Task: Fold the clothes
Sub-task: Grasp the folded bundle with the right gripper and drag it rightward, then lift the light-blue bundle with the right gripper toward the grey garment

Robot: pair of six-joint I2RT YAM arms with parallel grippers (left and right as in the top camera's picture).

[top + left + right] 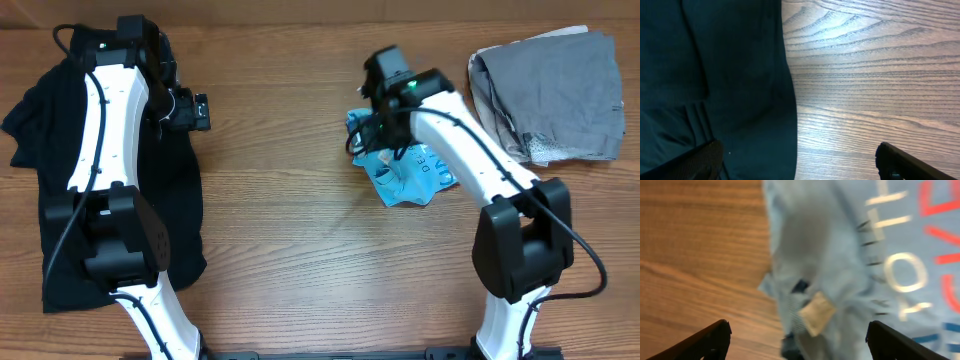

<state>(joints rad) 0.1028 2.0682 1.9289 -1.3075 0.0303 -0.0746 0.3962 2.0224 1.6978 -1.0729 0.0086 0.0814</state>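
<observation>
The black garment (30,150) lies spread on the left of the counter (290,230), and the left pincer (800,167) hangs released over its right edge, fingers wide apart with nothing between them. The blue shirt (405,185) with printed letters lies crumpled right of centre, and the right pincer (800,342) hangs over its rumpled left edge, likewise released and gripping nothing. A grey pile (560,90) sits folded at the far right corner, well apart from both pincers.
</observation>
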